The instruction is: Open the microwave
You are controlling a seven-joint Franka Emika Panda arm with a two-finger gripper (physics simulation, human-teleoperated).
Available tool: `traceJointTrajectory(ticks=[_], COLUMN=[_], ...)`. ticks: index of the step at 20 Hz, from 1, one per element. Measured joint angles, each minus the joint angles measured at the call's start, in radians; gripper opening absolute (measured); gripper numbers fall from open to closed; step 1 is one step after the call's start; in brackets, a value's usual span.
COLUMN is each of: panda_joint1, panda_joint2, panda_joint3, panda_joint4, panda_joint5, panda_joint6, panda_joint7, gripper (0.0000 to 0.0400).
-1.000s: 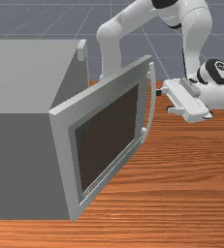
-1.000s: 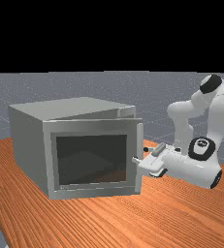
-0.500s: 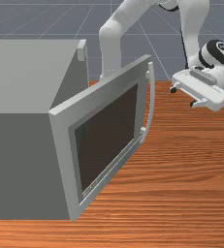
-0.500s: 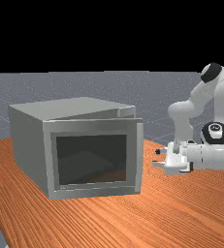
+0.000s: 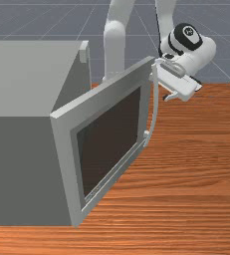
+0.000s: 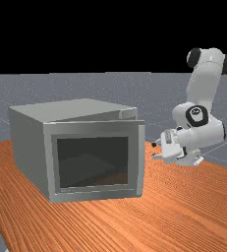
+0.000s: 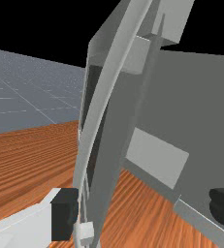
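Far view: the microwave (image 6: 29,147) sits near the worktop's (image 6: 134,221) far edge. Its door (image 6: 93,162) is part open; I think it must swing wider. My tool (image 6: 155,150) has fingers (image 7: 64,213) wide apart.

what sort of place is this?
Probably a simulated robotics test scene, not a real kitchen: black backdrop, gridded grey floor, and a robot arm at a wooden table with a microwave.

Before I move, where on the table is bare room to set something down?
Bare wood spreads to the front view's right of the door, and a strip borders the microwave's near side. Crowded: the handle, with the open jaws close.
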Motion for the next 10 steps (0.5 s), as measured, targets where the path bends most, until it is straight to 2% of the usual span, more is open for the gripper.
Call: traceJointTrajectory(ticks=[1,2,5,6,9,10], panda_joint1=[0.008,-0.016,-0.035,-0.053,-0.086,-0.114], panda_joint2=[0.006,-0.046,-0.049,-0.067,-0.099,-0.102], panda_joint3=[-0.009,-0.024,-0.037,-0.053,-0.084,-0.098], panda_joint4=[-0.015,-0.082,-0.16,-0.176,-0.196,-0.198], panda_joint5=[0.006,-0.032,-0.037,-0.064,-0.088,-0.087], panda_joint6=[-0.005,0.111,0.169,0.232,0.295,0.381], panda_joint7=[0.0,0.0,0.0,0.0,0.0,0.0], gripper=[0.04,0.04,0.04,0.04,0.04,0.04])
